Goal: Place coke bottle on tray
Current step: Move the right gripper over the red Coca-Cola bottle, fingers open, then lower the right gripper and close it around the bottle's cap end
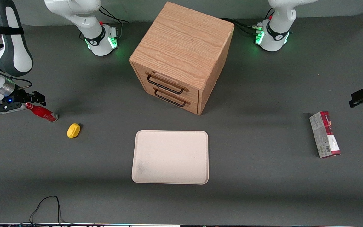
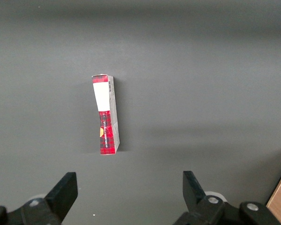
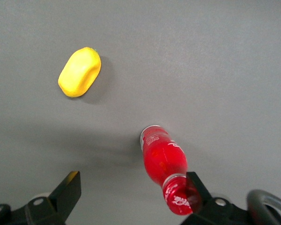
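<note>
Bottle: the coke bottle lies on its side on the tabletop below the working arm's end, cap end under the end effector, base pointing toward the lemon.
End effector: the end effector is high above the bottle's neck, fingers spread wide; one finger is over the cap end, the other stands well clear, and nothing is gripped.
Risk, off-centre: the bottle sits below one finger, not midway, so closing may shove it sideways.
Risk, rolling: round and glossy, it can roll or squirt out of a pinch on the narrow neck.
Lemon: the lemon lies near the bottle's base, nearer the front camera; a pushed bottle could knock it.
Tray: the tray lies well apart, in front of the cabinet; a weak neck grip may let the bottle swing or drop on the way.
</note>
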Robot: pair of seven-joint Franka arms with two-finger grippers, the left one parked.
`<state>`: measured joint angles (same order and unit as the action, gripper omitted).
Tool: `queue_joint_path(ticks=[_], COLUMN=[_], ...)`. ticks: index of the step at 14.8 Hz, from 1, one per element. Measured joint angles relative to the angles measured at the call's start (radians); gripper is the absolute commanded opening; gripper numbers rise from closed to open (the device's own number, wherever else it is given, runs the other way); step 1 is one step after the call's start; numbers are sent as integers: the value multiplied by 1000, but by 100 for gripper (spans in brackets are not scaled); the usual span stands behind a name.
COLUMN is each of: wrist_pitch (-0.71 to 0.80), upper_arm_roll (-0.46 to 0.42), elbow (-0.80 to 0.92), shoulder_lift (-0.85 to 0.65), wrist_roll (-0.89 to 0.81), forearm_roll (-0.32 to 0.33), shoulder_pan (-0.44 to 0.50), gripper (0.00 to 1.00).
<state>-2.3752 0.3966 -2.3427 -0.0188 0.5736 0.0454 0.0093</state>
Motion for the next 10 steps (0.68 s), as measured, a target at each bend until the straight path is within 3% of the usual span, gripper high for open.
queue_joint_path(ticks=[10], wrist_pitch=[24], upper_arm_roll=[12], elbow=[1], shoulder_lift=[-3], wrist_roll=[2], forearm_roll=[0], shoulder_pan=[-3], gripper=[100])
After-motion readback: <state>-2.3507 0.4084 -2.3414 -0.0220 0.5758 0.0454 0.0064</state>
